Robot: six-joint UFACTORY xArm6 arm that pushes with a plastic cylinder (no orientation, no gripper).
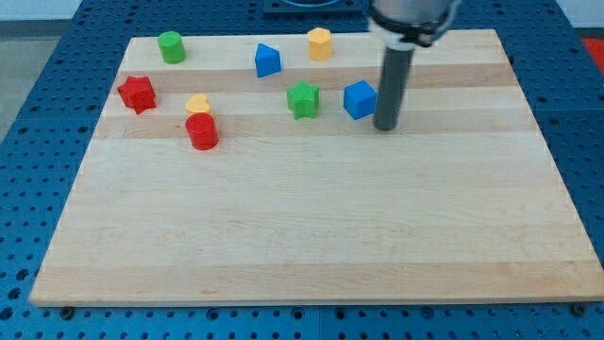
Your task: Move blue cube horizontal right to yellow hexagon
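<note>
Pale wooden board [311,236] lies on a blue perforated table [38,123]. No claw shows: the arm ends in a dark rod, and my tip [386,127] rests just beside the blue cube [360,99], at its right and slightly lower. At the view's top sits the yellow hexagon [320,43], up and left of the cube. A green star [303,99] stands left of the cube. Further left are 1 blue wedge-like block [267,60], 1 green cylinder [171,46], 1 red star [137,93], 1 small yellow block [197,102] and 1 red cylinder [202,131].
</note>
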